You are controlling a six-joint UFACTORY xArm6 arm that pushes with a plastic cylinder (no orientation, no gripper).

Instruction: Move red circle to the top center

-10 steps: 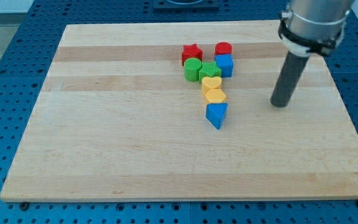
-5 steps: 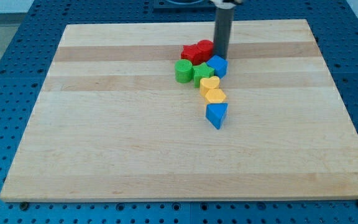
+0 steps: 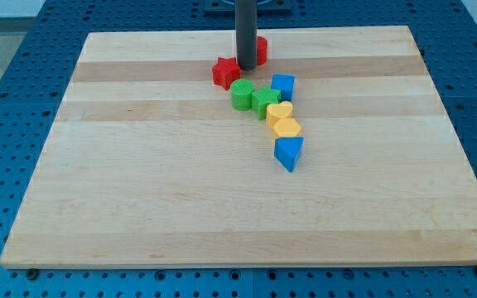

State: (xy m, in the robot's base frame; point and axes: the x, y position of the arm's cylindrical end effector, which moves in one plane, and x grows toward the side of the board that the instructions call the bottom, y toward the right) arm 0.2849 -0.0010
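The red circle point(image 3: 261, 49) sits near the top centre of the wooden board point(image 3: 139, 182), partly hidden behind my rod. My tip point(image 3: 246, 66) rests on the board just left of and below the red circle, touching or nearly touching it. The red star point(image 3: 224, 73) lies just left of and below the tip.
Below the tip is a cluster: a green cylinder point(image 3: 241, 95), a green block point(image 3: 264, 101), a blue cube point(image 3: 283, 86), a yellow heart point(image 3: 280, 112), a yellow block point(image 3: 286, 127) and a blue triangle point(image 3: 288, 153).
My rod swept from the right side to the cluster, then up and left. The red circle moved up toward the top edge. The red star slid left. The green blocks shifted slightly.
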